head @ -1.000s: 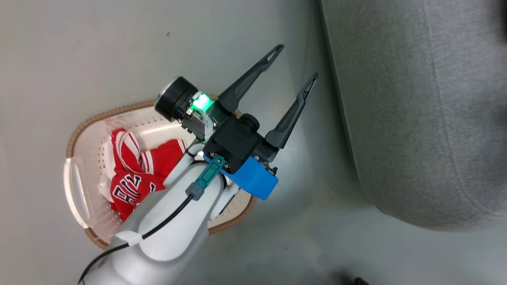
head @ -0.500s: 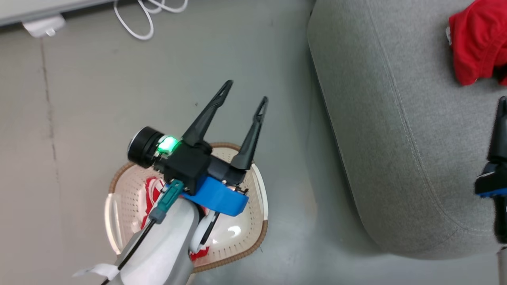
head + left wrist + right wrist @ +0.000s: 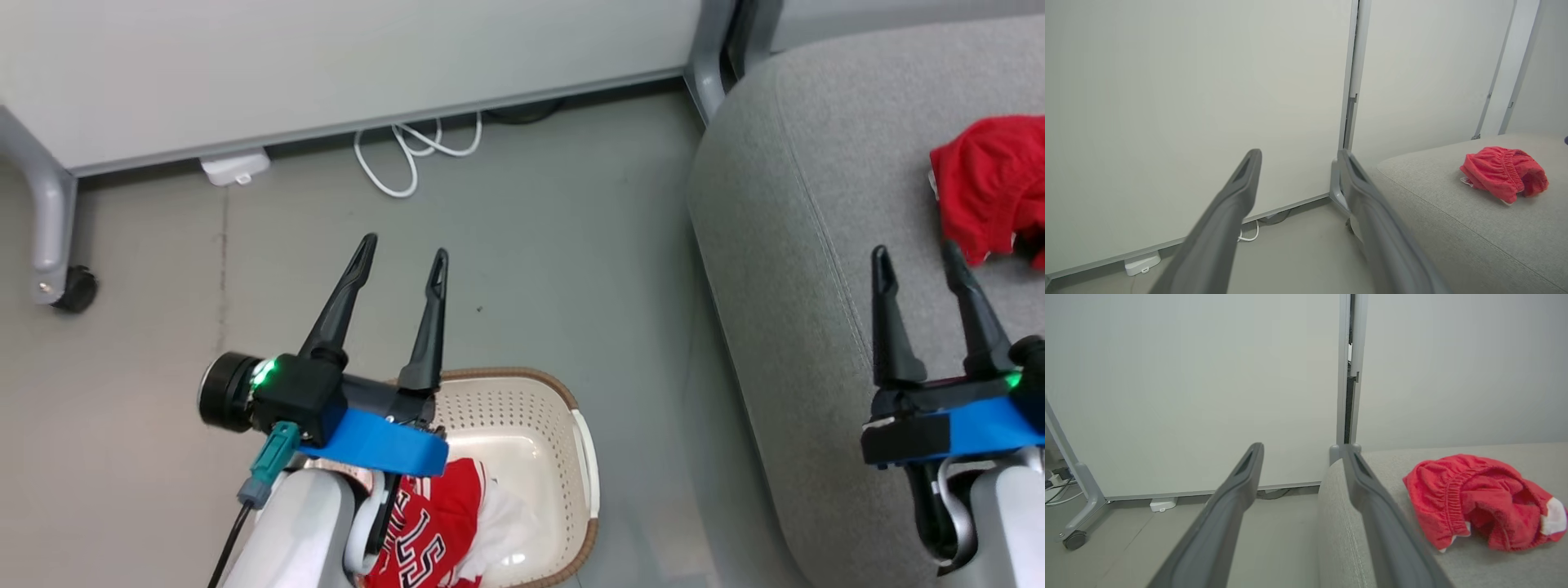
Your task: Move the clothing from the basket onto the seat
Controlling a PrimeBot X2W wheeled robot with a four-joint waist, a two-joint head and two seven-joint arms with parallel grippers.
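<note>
Shorts (image 3: 988, 188) lie on the seat (image 3: 784, 245), jersey (image 3: 433, 523) waits in the basket (image 3: 522, 400); left gripper (image 3: 404, 249), right gripper (image 3: 914, 255) spread empty, more drawing back likely next.

We log this as a test room dressed like a living corner — pale partition panels (image 3: 326, 65) on grey metal legs (image 3: 47, 204) with a caster (image 3: 75, 290), bare grey floor (image 3: 555, 245), a white cable (image 3: 408, 159) beside a plug block (image 3: 235, 167), one grey sofa (image 3: 775, 204).
</note>
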